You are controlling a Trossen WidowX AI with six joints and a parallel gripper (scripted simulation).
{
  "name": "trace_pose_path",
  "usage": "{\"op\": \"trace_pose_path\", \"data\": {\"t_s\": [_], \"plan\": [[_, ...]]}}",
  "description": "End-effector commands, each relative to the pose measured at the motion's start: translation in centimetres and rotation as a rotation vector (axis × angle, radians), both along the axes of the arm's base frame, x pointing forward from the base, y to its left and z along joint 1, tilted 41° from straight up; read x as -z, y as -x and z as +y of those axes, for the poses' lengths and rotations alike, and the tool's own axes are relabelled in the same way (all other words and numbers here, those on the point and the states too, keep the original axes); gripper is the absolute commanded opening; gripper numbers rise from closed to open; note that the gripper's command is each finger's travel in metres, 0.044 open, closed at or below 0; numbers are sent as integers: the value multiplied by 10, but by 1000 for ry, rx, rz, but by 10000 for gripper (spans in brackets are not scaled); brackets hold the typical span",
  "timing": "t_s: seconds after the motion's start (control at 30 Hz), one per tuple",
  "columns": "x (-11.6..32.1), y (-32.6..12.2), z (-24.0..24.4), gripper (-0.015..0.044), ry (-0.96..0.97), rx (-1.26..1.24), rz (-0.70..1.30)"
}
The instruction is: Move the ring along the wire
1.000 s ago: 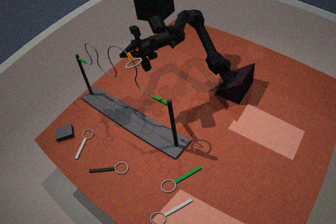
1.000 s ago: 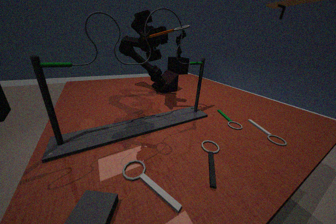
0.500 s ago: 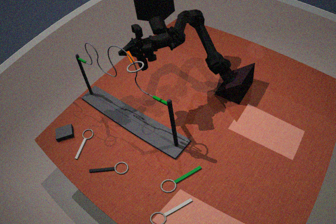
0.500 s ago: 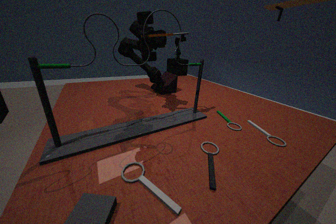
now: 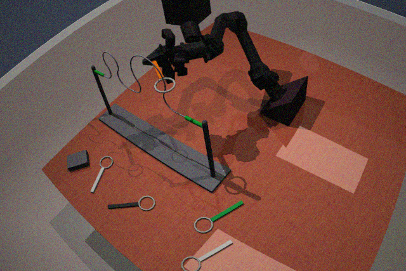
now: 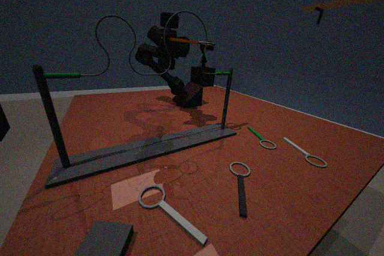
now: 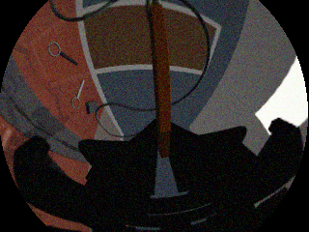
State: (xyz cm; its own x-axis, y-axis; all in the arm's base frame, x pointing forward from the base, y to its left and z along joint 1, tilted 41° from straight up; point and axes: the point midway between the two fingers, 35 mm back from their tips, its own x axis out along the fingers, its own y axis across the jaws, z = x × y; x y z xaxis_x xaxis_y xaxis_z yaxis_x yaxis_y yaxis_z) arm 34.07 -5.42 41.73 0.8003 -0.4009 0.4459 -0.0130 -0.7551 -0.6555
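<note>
The hand point(image 5: 151, 61) point(image 7: 158, 122) is closed on the orange handle point(image 5: 157, 69) point(image 6: 183, 40) point(image 7: 161, 72), near its end away from the ring. This is a good place to hold, because the fingers have more room from the wire. The ring point(image 5: 155, 87) point(image 6: 212, 44) is around the grey wire point(image 5: 170, 109) point(image 6: 185, 11) point(image 7: 209, 43), on the descending part toward the near-side green part point(image 5: 193, 120) point(image 6: 222, 73) in the top view. The handle looks stiff and light; it should not bend, but so long a lever may turn between smooth fingers. A small twist of the hand would swing the ring widely, so slow turning seems wise. Beyond, the posts point(image 5: 209, 150) point(image 6: 226, 101) stand on their base point(image 5: 183, 163) point(image 6: 123, 166) upon the tabletop point(image 5: 295, 212) point(image 6: 279, 200).
</note>
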Motion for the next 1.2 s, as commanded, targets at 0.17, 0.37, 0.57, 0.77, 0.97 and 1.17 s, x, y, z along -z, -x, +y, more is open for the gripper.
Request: {"op": "trace_pose_path", "data": {"t_s": [0.17, 0.37, 0.57, 0.77, 0.97, 1.17], "plan": [[-4, -1, 5, -150, 119, -1, 19], [-6, -1, 7, -150, 196, 1, 33], [-7, -1, 9, -150, 266, 3, 45], [-7, -1, 9, -150, 320, 5, 55], [-7, -1, 7, -150, 352, 6, 60], [-5, 0, 1, -150, 346, 7, 58]]}}
